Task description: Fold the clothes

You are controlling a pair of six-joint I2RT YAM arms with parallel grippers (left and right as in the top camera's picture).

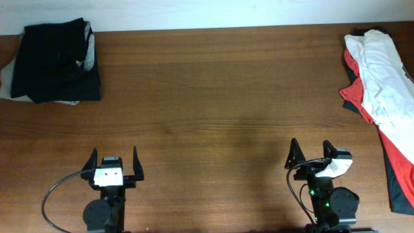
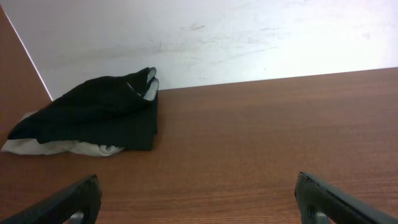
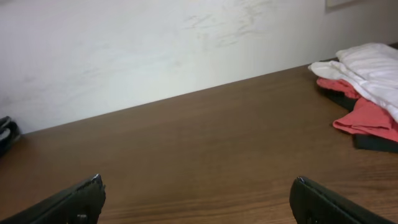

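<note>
The left hand [image 1: 114,156] sits at the near edge of the table [image 1: 213,116], left of the middle, its fingers spread wide and holding nothing. The right hand [image 1: 310,149] sits at the same edge further right, its fingers likewise wide apart and holding nothing. Both point towards the far edge.

The T-shirt [image 1: 388,81], white, lies rumpled and unfolded at the right edge near the far right corner, well apart from both hands. It rests on a red garment [image 1: 402,162], which shows along its left side and runs on towards the near edge. A dark cloth [image 1: 396,197] shows under the red one.

At the far left corner lies a black pile [image 1: 55,58] with pale fabric [image 2: 74,148] under it.
</note>
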